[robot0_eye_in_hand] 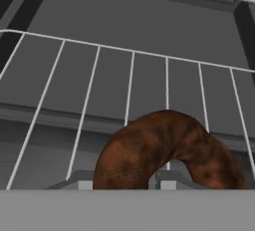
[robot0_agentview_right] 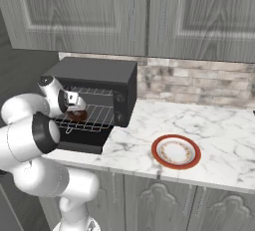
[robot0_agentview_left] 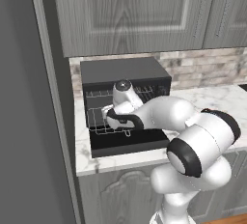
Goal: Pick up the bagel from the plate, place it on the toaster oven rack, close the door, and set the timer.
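Cabinets (robot0_agentview_right: 134, 11): grey panelled doors hung across the wall above the counter, with a stone-look tiled strip below them.
Counter (robot0_agentview_right: 219, 125): a white marbled top ran from the oven's corner off to the right, over grey lower doors.
Arm (robot0_agentview_left: 202, 141): the white robot arm rose in front of the counter and bent in toward the oven mouth.
Oven (robot0_agentview_right: 99, 70): a black boxy toaster oven sat at the left end of the counter, against the wall, its front open.
Door (robot0_agentview_left: 128, 143): the black panel lay folded down flat in front of the oven, on the counter side of the opening.
Rack (robot0_agentview_right: 92, 118): the silvery wire grid was drawn partly out over the lowered door, a small loop at its front edge.
Plate (robot0_agentview_right: 176, 151): the white plate with a red-orange rim stood on the counter, well apart from the oven to its right, nothing on it.
Gripper (robot0_agentview_right: 75, 106): it hung just over the pulled-out rack; the fingers sat narrowly parted, pinching the bagel.
Bagel (robot0_eye_in_hand: 167, 150): the dark reddish-brown ring lay between the fingers, roughly flat rather than upright, just above the rack wires; whether it touched them could not be told.
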Motion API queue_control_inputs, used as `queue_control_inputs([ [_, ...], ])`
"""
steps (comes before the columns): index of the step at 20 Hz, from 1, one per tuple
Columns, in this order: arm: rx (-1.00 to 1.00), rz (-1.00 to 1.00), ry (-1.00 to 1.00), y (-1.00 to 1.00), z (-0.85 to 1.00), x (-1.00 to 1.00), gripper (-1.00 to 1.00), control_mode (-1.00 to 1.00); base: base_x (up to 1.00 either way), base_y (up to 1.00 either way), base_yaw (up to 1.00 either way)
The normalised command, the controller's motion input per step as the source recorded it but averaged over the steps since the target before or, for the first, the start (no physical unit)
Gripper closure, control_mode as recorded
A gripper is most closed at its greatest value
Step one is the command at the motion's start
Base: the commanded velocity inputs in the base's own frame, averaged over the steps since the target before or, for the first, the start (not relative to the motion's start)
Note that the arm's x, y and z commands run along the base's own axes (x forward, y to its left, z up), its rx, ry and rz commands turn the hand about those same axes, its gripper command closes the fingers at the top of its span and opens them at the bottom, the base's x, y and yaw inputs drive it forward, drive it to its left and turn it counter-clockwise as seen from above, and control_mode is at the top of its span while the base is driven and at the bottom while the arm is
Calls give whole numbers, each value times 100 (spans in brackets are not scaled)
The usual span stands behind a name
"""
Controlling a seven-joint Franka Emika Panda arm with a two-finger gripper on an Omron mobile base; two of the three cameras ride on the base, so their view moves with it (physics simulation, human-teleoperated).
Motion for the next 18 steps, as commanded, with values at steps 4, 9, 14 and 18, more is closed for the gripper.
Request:
queue_control_inputs([
  [4, 0, 0, -3, 20, -18, 10, -100, -100, 0, 0, 0],
  [9, 0, 0, -1, 7, -8, 6, -100, -100, 0, 0, 0],
  [14, 0, 0, -3, 0, 0, 0, -100, -100, 0, 0, 0],
  [18, 1, 0, -1, 0, 2, -25, -100, -100, 0, 0, 0],
])
